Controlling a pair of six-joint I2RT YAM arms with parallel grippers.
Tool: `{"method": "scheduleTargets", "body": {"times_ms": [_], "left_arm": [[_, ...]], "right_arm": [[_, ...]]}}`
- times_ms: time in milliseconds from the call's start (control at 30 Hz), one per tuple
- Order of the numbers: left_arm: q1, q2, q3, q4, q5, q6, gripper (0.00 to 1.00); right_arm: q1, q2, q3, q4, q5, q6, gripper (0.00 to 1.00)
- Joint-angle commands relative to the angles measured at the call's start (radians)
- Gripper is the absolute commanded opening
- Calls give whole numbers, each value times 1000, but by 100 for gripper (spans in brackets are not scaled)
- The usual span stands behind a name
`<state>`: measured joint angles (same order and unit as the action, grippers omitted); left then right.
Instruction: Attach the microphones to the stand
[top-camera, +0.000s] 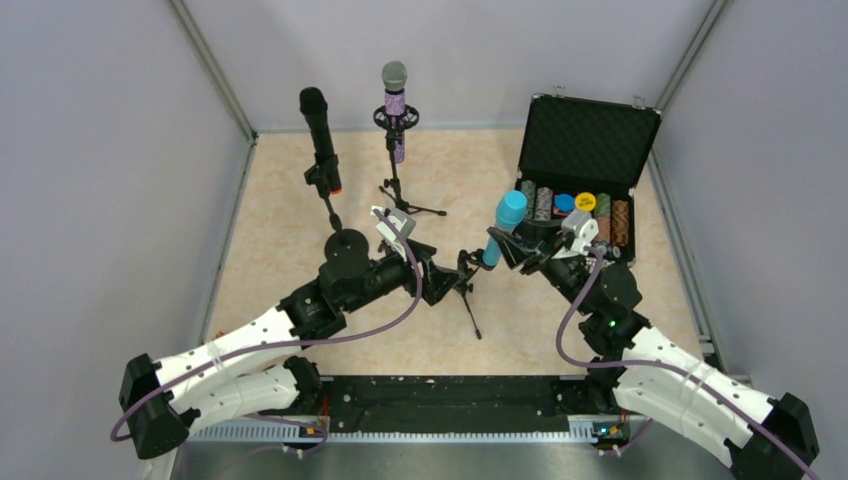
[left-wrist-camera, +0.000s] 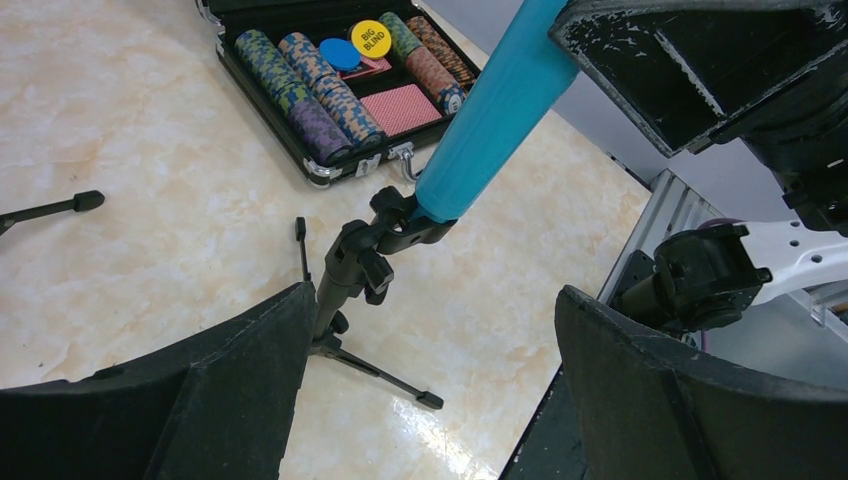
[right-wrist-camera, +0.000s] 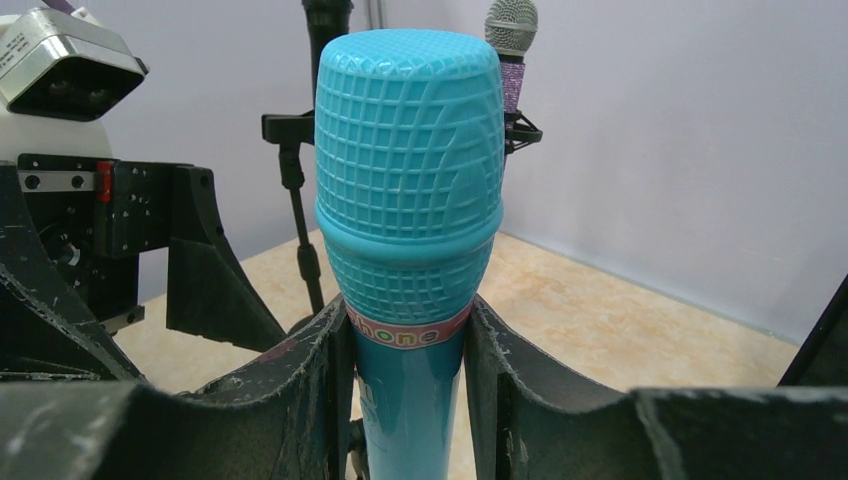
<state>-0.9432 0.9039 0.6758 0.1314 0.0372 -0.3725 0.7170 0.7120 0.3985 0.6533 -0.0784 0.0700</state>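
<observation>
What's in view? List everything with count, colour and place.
black mic: one, black with orange ring, clipped on the back-left stand
purple mic: one, purple with silver grille, on the back-centre stand
cyan mic: one, cyan, lower end at the clip of the near stand
case: one, black, open, back right
chips: several rows, mixed colours, in the case
cards: red, in the case, count unclear
table: one, beige marble, under everything
left gripper: one, black, open just short of the near stand
right gripper: one, black, shut on the cyan mic
</observation>
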Motion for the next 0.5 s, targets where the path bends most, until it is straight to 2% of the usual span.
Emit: {"method": "scheduleTargets", "body": {"times_ms": [0, 467], "left_arm": [[0, -17, -15, 60, 3, -9, 93], [1, -17, -30, 55, -4, -16, 91]], "right_arm": [[-2, 1, -97, -138, 25, 11, 0], [-1, -27, -183, -48, -8, -30, 0]]}}
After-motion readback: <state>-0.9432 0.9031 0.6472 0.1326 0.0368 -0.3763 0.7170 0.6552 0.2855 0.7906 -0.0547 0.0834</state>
